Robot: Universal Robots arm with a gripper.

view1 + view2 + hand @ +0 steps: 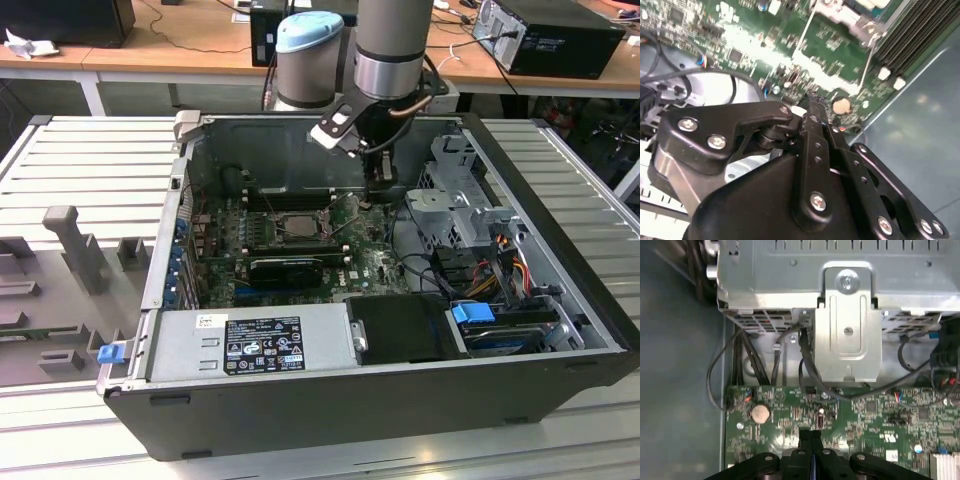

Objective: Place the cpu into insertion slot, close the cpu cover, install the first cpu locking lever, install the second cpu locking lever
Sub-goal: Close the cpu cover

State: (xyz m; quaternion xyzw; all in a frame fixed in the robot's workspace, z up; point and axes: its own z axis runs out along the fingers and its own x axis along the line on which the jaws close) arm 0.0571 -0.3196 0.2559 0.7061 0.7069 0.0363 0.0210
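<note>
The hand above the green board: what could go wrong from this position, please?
1. The shut hand hangs, as it seems, close over the green board, near the coin battery and many small parts. A low sideways move might knock them.
2. The black cables run from the board's edge up beside the metal cage. The hand might snag them if it moves that way.
</note>
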